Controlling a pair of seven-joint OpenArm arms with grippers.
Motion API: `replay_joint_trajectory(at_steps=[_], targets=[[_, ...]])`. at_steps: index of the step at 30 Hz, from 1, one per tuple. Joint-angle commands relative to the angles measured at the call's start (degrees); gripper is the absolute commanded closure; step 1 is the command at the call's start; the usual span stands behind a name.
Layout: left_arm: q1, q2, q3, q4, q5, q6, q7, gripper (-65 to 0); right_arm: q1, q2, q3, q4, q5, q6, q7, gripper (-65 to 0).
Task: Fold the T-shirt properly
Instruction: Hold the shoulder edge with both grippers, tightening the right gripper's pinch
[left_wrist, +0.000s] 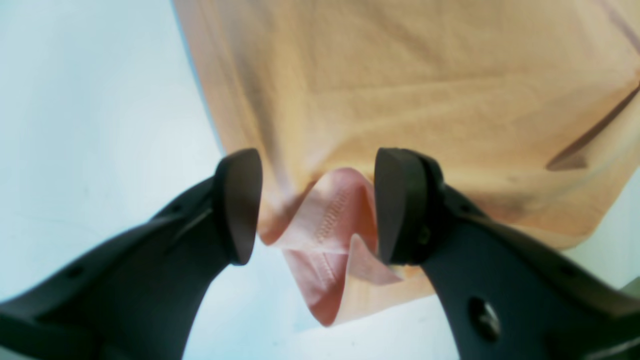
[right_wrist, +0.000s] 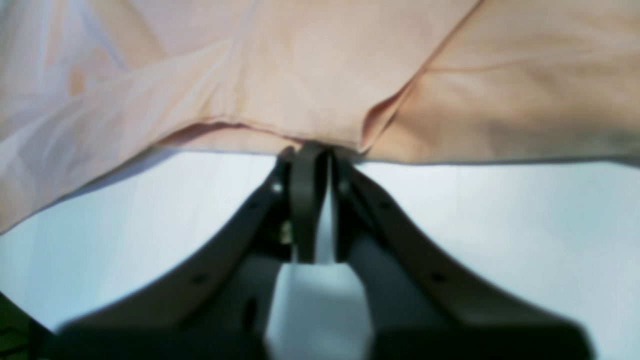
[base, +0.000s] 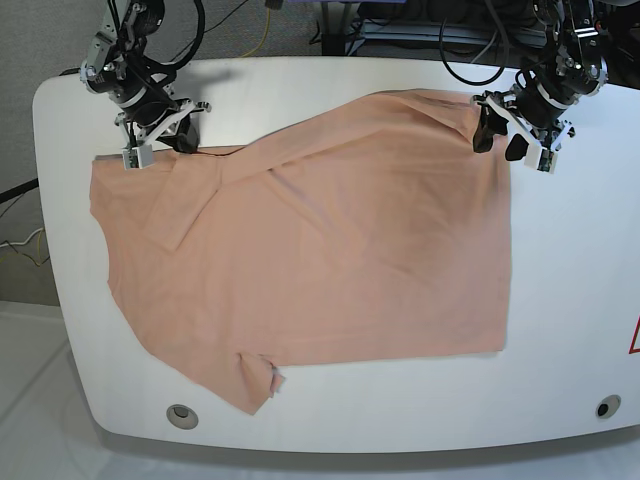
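The plain peach, thin-cloth short-sleeved T-shirt (base: 320, 250) lies spread across the white rounded table (base: 560, 330), one small flap curled at its 7 o'clock edge. At 10 o'clock the right gripper (right_wrist: 311, 155) is pinched closed on the T-shirt's far edge. At 2 o'clock the left gripper (left_wrist: 317, 205) stands parted, a bunched corner between its pads, seemingly unclamped.

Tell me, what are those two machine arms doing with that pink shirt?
They are starting to fold a peach-pink T-shirt spread mostly flat on a white table. The right hand has shut on the shirt's far edge. The left hand is open, with a bunched corner of the cloth between its fingers but not yet pinched. No fold has been made; only a sleeve and small bits of the edge are turned over.
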Motion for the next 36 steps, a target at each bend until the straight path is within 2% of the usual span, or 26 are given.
replay_joint_trajectory(at_steps=[1,30,34,36], targets=[[0.06,-0.7,-0.22,0.94,-1.03,-0.11,-1.13,-33.0,0.66,0.73,0.25,0.81,1.23,0.98,1.13,0.0],[0.65,-0.68,-0.07,0.62,-0.65,-0.09,-0.4,-33.4,3.43,0.75,-0.29,1.54,-0.46,2.4,-0.85,0.0],[0.66,-0.73,-0.03,0.61,-0.7,-0.17,0.05,-33.1,3.3,0.7,-0.42,1.53,-0.53,2.49,-0.77,-3.3],[0.31,-0.76,-0.05,0.51,-0.71,-0.84,0.96,-29.9,3.5,0.73,-0.24,1.6,-0.34,2.74,-0.42,-4.4]])
